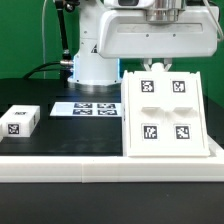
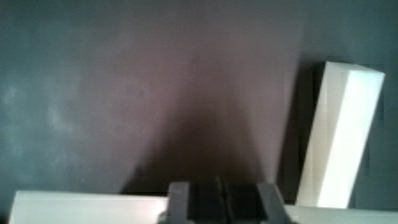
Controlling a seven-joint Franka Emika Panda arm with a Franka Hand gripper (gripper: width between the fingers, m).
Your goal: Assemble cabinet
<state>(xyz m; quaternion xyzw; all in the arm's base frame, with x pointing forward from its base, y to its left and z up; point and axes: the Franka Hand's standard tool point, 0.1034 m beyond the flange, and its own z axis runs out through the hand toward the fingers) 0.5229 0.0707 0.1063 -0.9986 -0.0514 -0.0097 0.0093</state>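
The cabinet body (image 1: 165,112) is a large white box with four black-and-white tags on its front face. It lies on the black table at the exterior view's right. A small white panel (image 1: 20,121) with two tags lies at the left. My gripper (image 1: 155,66) hangs under the white hand, just behind the cabinet's far edge. In the wrist view the gripper (image 2: 224,203) has its dark fingers close together with nothing between them. That view also shows a white piece edge (image 2: 338,130) and another white piece (image 2: 80,206) beside the fingers.
The marker board (image 1: 85,107) lies flat on the table between the small panel and the cabinet. The white robot base (image 1: 95,55) stands behind it. A white ledge (image 1: 110,165) runs along the table's front edge.
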